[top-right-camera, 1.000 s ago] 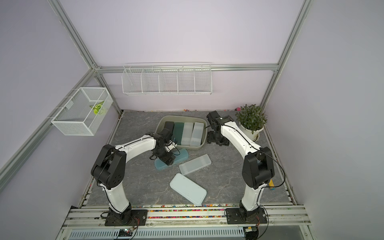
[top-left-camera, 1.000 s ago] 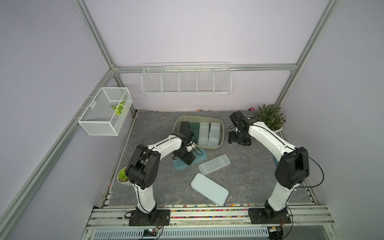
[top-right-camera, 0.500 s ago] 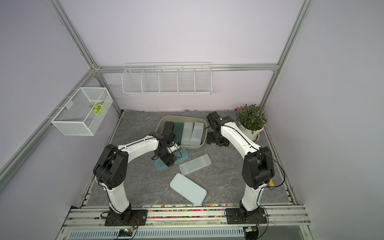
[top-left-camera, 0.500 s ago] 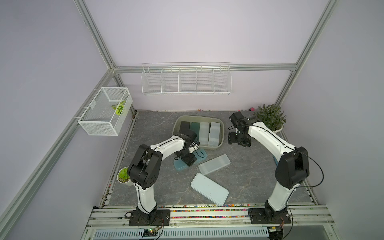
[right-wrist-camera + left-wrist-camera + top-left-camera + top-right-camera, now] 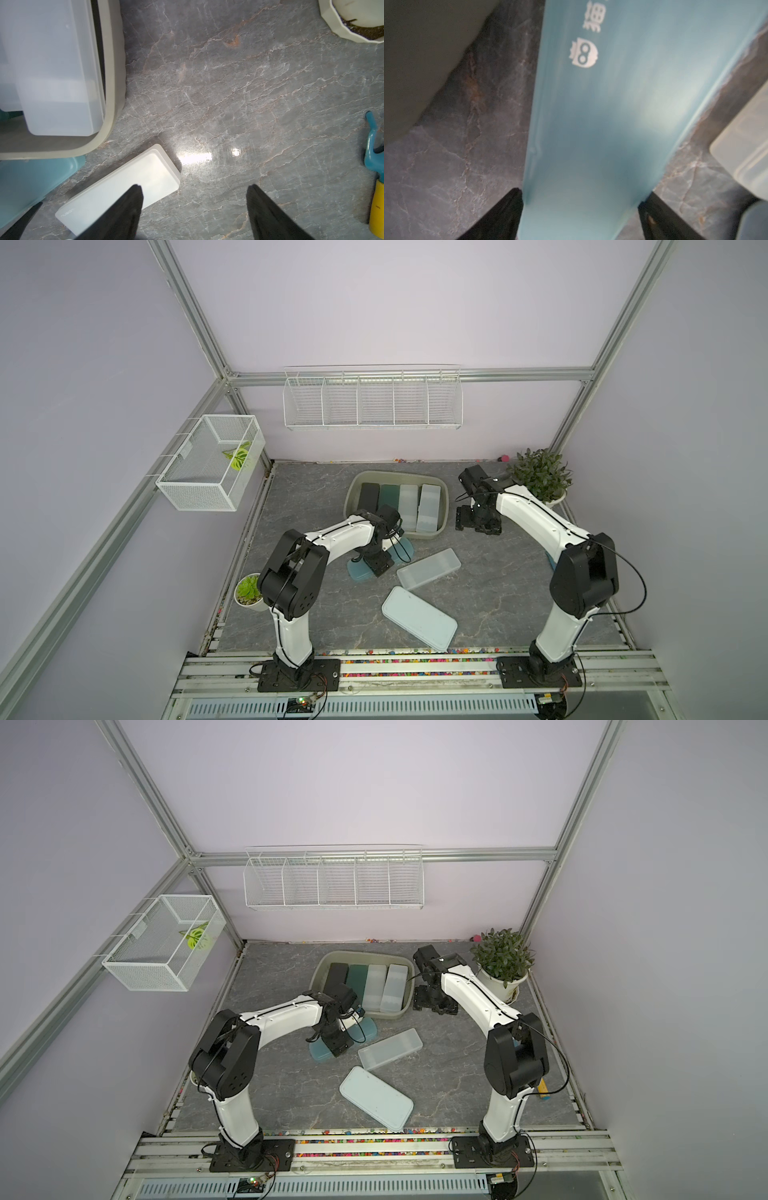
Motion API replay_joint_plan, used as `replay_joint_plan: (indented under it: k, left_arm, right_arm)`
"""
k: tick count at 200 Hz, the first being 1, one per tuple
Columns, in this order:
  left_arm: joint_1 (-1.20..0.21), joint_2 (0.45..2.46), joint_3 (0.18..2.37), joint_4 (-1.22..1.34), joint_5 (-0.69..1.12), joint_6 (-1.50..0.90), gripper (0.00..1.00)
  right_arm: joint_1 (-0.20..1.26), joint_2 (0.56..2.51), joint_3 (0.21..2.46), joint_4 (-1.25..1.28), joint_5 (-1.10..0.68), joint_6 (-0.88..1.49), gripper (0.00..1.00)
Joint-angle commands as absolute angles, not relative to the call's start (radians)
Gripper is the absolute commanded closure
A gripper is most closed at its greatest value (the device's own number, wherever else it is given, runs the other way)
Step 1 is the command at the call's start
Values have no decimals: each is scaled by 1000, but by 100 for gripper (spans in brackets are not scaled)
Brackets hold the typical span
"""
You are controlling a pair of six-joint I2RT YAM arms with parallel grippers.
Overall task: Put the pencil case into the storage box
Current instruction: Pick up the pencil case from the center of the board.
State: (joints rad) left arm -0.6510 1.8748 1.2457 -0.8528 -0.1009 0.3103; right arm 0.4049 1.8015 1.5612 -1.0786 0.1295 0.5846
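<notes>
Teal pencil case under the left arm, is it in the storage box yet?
Out: the teal pencil case lies on the table outside the storage box.

overhead stereo pair, close downward wrist views

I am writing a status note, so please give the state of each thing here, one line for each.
storage box: upright on the table, holding four pencil cases side by side.
blue pencil case: flat on the table, outside the box.
left tool: astride the blue pencil case; grip unclear.
right tool: open, empty, beside the box.
frosted pencil case: closed, flat on the table.
pale blue pencil case: closed, flat on the table.
</notes>
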Motion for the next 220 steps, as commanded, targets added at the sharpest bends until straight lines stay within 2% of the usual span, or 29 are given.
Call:
replay_joint_plan:
  k: [1, 19, 35, 71, 105, 174, 220]
  left_arm:
    - [-652, 1987, 1213, -889, -18, 291, 17]
    - [-652, 1995, 1231, -912, 7, 286, 23]
    - [-656, 1982, 1232, -932, 29, 281, 24]
    - [-676, 1985, 1246, -961, 0, 282, 14]
    - [-680, 2014, 1275, -962, -18, 277, 13]
    - [-703, 1947, 1235, -1000, 68, 222, 35]
    - [-713, 1870, 1211, -1082, 29, 90, 43]
  right_arm:
    - [400, 1794, 1534, -1074, 125, 582, 17]
    - [399, 1789, 1525, -1071, 126, 581, 17]
    - [400, 1786, 1518, -1069, 127, 580, 17]
    - [400, 1791, 1510, -1060, 123, 577, 17]
    - [399, 1802, 1520, -1060, 121, 572, 17]
    - [390, 1798, 1522, -1063, 123, 567, 16]
    - [390, 1790, 1524, -1059, 123, 571, 16]
